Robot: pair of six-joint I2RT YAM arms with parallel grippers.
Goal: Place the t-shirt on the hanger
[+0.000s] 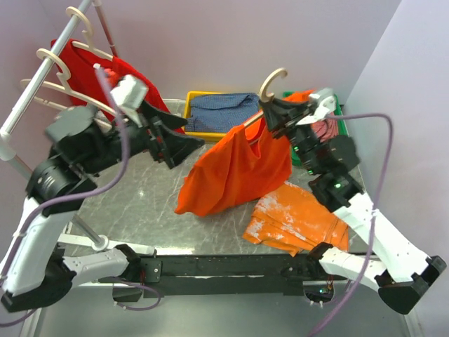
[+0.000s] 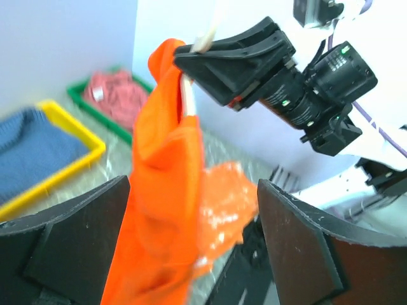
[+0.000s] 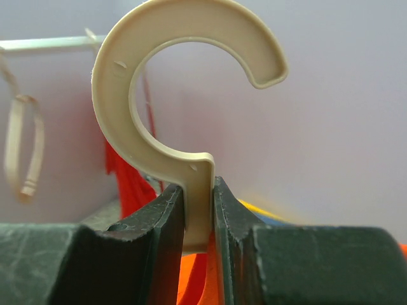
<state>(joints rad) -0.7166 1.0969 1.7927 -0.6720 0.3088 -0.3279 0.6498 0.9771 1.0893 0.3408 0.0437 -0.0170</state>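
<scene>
While the right pincer [image 3: 198,210] is pressed together on the neck of the hanger [image 3: 127,82], just below its round hook, the hanger is held upright above the tabletop [image 1: 140,203].

- T-shirt [image 1: 238,168]: bright orange-red, hung from the hanger's shoulders. It is bunched at the top and drapes down and leftward. Whether its hem touches the tabletop cannot be told.
- Left pincer [image 1: 189,151]: fingers spread wide, empty, just left of the t-shirt. From its own wrist view the cloth hangs in the gap ahead of the fingers.
- Lighter-orange cloth [image 1: 295,217]: flat, white-smudged, on the tabletop below the right arm.
- Yellow tray [image 1: 193,98]: at the rear, holding blue fabric.
- Green tray [image 2: 82,89]: beside the yellow tray, holding pinkish-red cloth.
- Rack [image 1: 42,77]: far left, bearing spare hangers and a darker red t-shirt [image 1: 123,70].
</scene>
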